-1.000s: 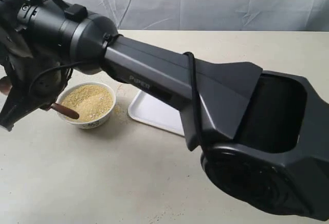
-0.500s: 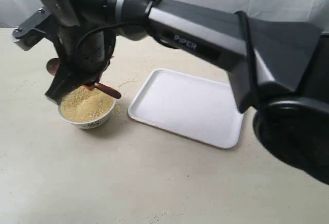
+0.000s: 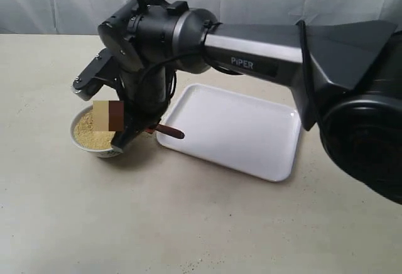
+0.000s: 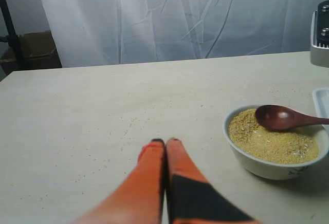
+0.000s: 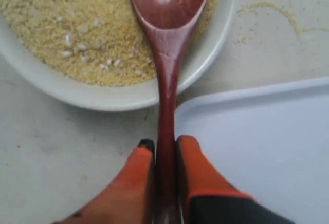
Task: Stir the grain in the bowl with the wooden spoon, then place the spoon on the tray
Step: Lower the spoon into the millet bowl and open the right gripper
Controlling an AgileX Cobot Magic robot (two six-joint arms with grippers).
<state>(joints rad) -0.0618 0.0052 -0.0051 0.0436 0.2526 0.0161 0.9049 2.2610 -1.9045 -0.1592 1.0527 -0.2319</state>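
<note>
The white bowl (image 3: 94,150) of tan grain (image 3: 83,133) stands left of the white tray (image 3: 251,137). My right gripper (image 5: 165,144) is shut on the slim handle of the dark wooden spoon (image 5: 167,54). The spoon's round end hovers above the grain (image 5: 67,23) in the bowl (image 5: 118,98), and its handle crosses the rim toward the tray (image 5: 267,142). In the exterior view the handle's end (image 3: 171,132) pokes out over the tray's near corner. My left gripper (image 4: 165,143) is shut and empty, well above the table and away from the bowl (image 4: 267,166), where the spoon (image 4: 280,117) shows.
Loose grains lie scattered on the beige table (image 4: 128,126) and in a thin trail beside the bowl (image 5: 272,8). A white curtain (image 4: 169,13) hangs behind the table. The right arm's dark body (image 3: 251,48) reaches across above the tray.
The right arm has carried the spoon rightward and down, from left of the bowl to over it. The handle now points at the tray.
</note>
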